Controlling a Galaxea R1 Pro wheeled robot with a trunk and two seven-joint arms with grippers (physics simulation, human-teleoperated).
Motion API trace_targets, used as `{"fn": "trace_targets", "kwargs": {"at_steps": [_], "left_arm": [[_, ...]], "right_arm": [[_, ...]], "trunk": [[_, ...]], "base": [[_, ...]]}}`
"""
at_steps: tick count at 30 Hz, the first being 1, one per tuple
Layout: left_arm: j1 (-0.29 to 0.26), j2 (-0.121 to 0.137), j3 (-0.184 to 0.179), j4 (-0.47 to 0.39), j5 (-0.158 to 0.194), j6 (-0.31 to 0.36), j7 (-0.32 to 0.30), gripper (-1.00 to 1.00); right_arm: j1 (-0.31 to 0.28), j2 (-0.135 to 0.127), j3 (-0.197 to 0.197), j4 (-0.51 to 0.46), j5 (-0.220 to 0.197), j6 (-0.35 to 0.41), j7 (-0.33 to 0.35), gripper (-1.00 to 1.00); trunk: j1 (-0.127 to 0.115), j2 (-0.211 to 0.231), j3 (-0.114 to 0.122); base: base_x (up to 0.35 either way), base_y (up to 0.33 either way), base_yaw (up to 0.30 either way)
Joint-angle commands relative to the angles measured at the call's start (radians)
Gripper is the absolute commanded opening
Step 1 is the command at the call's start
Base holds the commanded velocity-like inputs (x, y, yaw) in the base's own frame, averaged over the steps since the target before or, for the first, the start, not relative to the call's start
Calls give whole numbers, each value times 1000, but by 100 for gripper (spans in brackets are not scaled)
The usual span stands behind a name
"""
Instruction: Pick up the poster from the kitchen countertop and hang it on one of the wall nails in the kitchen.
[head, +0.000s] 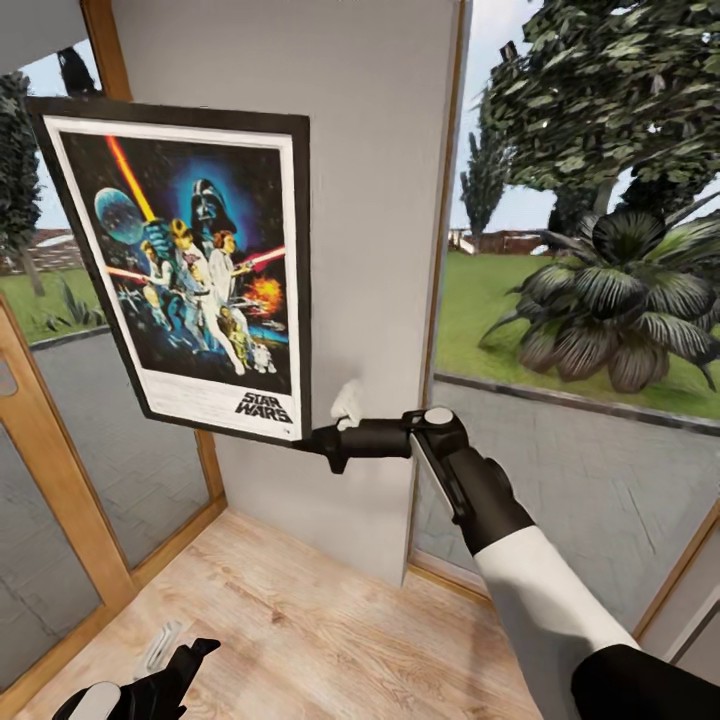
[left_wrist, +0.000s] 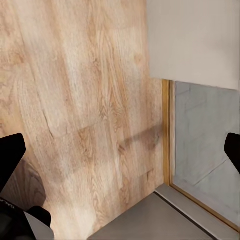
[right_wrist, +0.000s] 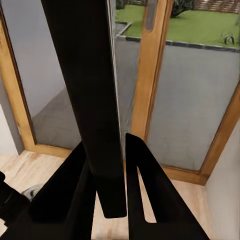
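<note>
We have the poster (head: 190, 270) up in the air in front of a pale wall panel (head: 380, 200) that stands between two glazed, wood-framed openings, and our right pincer (head: 318, 440) is clenched on its lower corner nearest the wall; in the right wrist view the two dark fingers (right_wrist: 142, 190) sit on either side of the black frame edge (right_wrist: 87, 100), which runs straight between them. The sheet leans a little, its top tipped away from the wall side, and part of it hangs across the window rather than the panel. We judge it a stiff, flat, light board: it keeps its plane though held by one corner only, so it should not droop, but a single-corner hold gives it a long lever and it may swing or twist in the grip if we move sharply. A hold nearer the middle of an edge would be steadier. A small pale blob (head: 347, 400) shows just above the right pincer; it is part of the pincer, not a nail. The black lettering at the poster's foot reads "STAR WARS"; the finer line beside it is too small to read. Our left pincer (head: 185, 665) hangs low over the wooden floor (head: 300, 620), released, gripping nothing, its fingertips (left_wrist: 11, 150) wide apart in the left wrist view.
</note>
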Motion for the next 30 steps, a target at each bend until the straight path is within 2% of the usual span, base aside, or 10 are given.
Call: {"fn": "trace_targets", "kwargs": {"at_steps": [1, 4, 6, 11, 15, 24, 30], "left_arm": [[-1, 0, 2, -2, 11, 5, 9, 100], [-1, 0, 2, -2, 11, 5, 9, 100], [-1, 0, 2, -2, 11, 6, 10, 100], [-1, 1, 2, -2, 11, 6, 10, 100], [-1, 1, 3, -2, 11, 6, 10, 100], [-1, 1, 3, -2, 11, 6, 10, 100], [-1, 1, 3, -2, 11, 6, 10, 100]], "right_arm": [[-1, 1, 3, -1, 5, 7, 7, -100], [-1, 1, 12, -1, 5, 14, 5, -100], [-2, 1, 14, -1, 3, 48, 4, -100], [-14, 3, 12, -1, 0, 132, -4, -100], [-26, 3, -7, -1, -6, 150, -5, -100], [-26, 2, -11, -2, -7, 151, -5, -100], [-15, 0, -14, -88, -2, 151, -6, -100]], "trunk": [[-3, 5, 1], [-15, 26, 10], [-22, 40, 17], [-22, 40, 17], [-22, 40, 17], [-22, 40, 17], [-22, 40, 17]], "base": [[0, 0, 0], [0, 0, 0], [0, 0, 0], [0, 0, 0], [0, 0, 0], [0, 0, 0], [0, 0, 0]]}}
